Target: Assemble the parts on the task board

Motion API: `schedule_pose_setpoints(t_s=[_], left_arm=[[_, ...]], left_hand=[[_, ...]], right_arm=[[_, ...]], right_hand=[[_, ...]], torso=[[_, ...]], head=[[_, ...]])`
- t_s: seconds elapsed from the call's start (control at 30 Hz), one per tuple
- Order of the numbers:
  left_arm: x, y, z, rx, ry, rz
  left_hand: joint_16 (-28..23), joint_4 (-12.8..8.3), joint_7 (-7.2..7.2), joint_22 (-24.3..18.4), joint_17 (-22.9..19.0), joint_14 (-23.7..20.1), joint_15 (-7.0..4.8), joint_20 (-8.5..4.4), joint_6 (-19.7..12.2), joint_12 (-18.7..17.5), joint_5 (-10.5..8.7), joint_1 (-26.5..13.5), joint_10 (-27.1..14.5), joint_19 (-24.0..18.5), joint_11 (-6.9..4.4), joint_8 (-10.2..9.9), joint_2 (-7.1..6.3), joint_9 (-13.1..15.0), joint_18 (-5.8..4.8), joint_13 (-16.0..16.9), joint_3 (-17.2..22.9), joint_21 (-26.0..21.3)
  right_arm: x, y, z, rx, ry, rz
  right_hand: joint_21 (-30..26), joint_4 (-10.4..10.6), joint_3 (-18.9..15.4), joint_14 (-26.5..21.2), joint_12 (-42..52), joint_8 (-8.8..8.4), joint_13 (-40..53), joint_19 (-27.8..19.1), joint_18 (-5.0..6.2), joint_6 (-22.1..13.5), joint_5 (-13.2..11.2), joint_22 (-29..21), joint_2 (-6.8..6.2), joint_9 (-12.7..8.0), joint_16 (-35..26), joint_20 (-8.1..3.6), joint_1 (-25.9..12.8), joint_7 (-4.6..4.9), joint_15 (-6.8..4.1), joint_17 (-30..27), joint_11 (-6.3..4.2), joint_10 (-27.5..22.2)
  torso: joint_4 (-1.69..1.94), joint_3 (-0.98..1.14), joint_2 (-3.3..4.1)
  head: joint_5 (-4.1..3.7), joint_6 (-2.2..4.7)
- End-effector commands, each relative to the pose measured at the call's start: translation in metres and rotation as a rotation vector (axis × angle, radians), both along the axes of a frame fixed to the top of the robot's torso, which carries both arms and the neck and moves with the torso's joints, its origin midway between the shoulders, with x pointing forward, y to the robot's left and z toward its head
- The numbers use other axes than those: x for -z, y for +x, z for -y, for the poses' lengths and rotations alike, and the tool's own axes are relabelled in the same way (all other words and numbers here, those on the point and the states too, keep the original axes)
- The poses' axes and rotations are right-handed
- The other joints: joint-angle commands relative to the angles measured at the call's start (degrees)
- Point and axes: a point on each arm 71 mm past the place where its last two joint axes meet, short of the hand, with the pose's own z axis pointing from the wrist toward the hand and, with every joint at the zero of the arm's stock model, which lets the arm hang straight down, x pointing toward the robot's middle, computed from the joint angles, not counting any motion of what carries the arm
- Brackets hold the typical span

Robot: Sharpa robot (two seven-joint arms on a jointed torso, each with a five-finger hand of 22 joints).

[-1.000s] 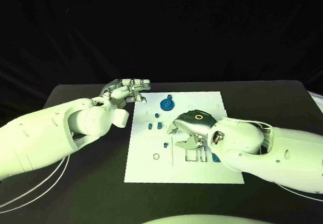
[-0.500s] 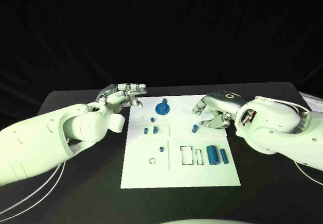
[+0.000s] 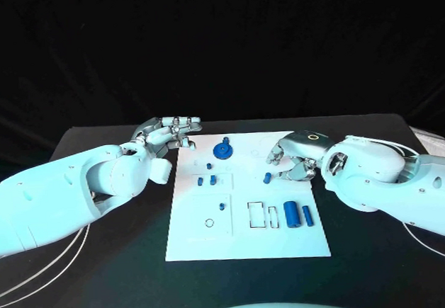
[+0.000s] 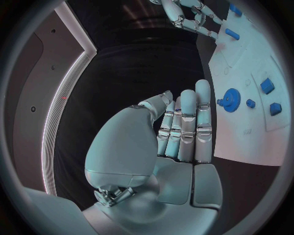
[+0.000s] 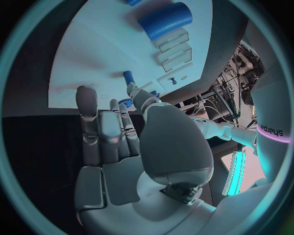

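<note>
A: Nearest on the flat white rectangular task board (image 3: 193, 241), what is lying there?

B: Two blue cylindrical parts (image 3: 291, 214), side by side near the right edge. Further up, a small blue peg (image 3: 267, 178) is standing just beside the silver right hand (image 3: 293, 165); fingers curled, grasping nothing I can see.

A: Risk?

B: Those fingertips are hovering close; a sideways brush could be toppling the peg.

A: Farther?

B: A round blue gear part (image 3: 224, 150); the silver left hand (image 3: 168, 135) is waiting off the board's corner, fingers straight, empty.

A: Changes?

B: Little: the right hand is sitting slightly nearer the peg than half a second ago.
</note>
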Motion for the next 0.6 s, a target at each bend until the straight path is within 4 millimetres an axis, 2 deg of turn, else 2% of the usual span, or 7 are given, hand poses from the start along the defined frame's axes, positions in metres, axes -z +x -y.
schedule_pose_setpoints(t_s=[0.03,0.2,0.6], left_arm=[[-0.001,0.000,0.002,0.017,-0.006,0.008],[-0.001,0.000,0.002,0.018,-0.007,0.007],[0.000,0.000,0.002,0.019,-0.006,0.006]], left_hand=[[0.3,0.0,-0.02,-0.1,0.0,0.2,0.11,0.21,-0.4,0.3,0.28,-0.3,-0.3,0.3,-0.01,-0.1,0.09,-0.1,0.61,-0.1,0.0,-0.3],[0.3,0.0,-0.03,-0.1,-0.1,0.2,0.12,0.23,-0.4,0.3,0.28,-0.4,-0.3,0.3,-0.01,-0.1,0.14,0.0,0.61,-0.1,0.0,-0.3],[0.3,0.0,-0.03,-0.1,-0.1,0.2,0.12,0.23,-0.4,0.3,0.28,-0.4,-0.3,0.3,-0.01,-0.1,0.14,0.0,0.61,-0.1,0.0,-0.3]], right_arm=[[0.009,-0.002,-0.005,-0.038,-0.043,-0.048],[0.013,-0.002,-0.012,-0.057,-0.047,-0.062],[0.018,0.000,-0.023,-0.075,-0.034,-0.046]], right_hand=[[0.4,-0.1,0.0,0.7,0.3,0.32,0.1,0.5,0.35,0.8,-0.1,0.3,0.82,0.1,-0.3,-0.15,0.2,-0.02,-0.25,-0.2,-0.09,0.8],[0.5,-0.1,0.3,0.7,0.5,0.43,0.0,0.7,0.32,1.3,-0.1,0.4,1.17,0.1,-0.4,-0.25,0.4,0.04,-0.34,-0.4,-0.18,1.4],[0.7,0.5,1.3,0.9,0.5,0.90,-0.2,1.1,0.22,3.4,0.0,0.7,2.34,0.3,-0.2,-0.46,0.0,0.08,-0.52,-0.3,-0.37,3.3]], torso=[[-0.06,0.00,0.03],[0.08,-0.07,0.03],[-0.02,-0.05,-0.02]], head=[[0.19,-0.10],[0.11,-0.18],[0.33,-0.31]])
